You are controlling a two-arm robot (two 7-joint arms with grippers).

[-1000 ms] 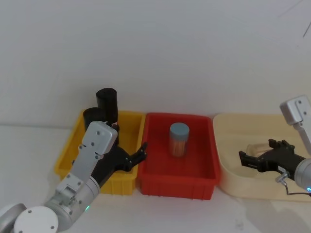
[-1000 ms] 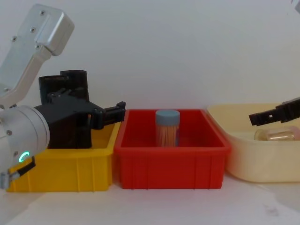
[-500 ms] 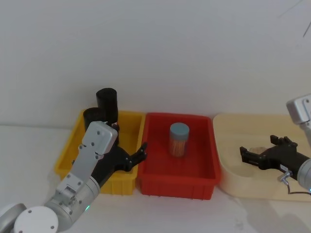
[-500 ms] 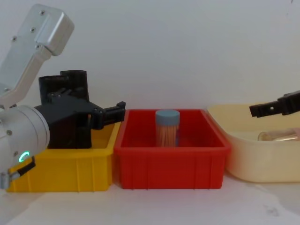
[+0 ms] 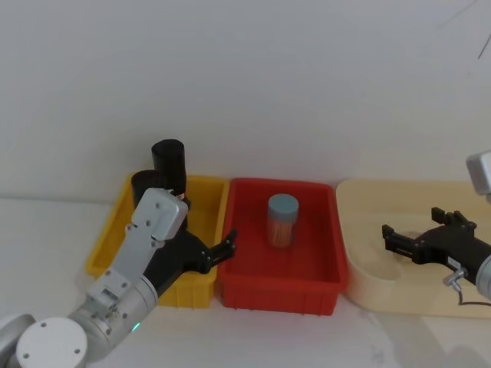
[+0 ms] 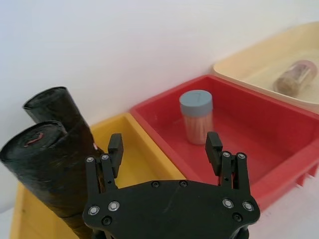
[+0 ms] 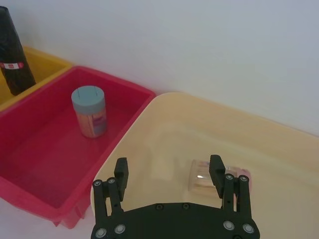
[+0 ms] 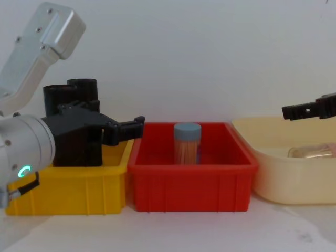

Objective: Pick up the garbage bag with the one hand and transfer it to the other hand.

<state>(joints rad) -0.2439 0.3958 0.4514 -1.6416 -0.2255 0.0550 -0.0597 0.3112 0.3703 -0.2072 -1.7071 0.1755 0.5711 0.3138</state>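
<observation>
1. Two black rolls stand touching in the yellow bin [image 5: 205,182], left of centre in the head view. The garbage bag [image 5: 144,182] is the nearer, plain one, and the stickered roll [image 5: 169,157] rises just behind it.
2. My left claw [image 5: 224,247] hangs over the bin's right edge, below and to the right of the bag. Its jaws are apart and hold nothing, and its tips point toward the red bin [image 5: 276,295] rather than at the roll.
3. My right claw [image 5: 395,238] hovers at the right of the frame over the cream tray [image 5: 360,230], jaws likewise apart and empty.
4. I judge the step in hand to be the reach for the pick: nothing is grasped and the hand-over has not begun.
5. Next I should swing the left claw toward the upper left until its jaws straddle the plain roll alone. Because the rolls touch, one finger has little room between them, so I risk clipping the stickered roll or tipping both.
6. After the lift, the right claw would need to meet the bag near mid-frame, jaws wide.
</observation>
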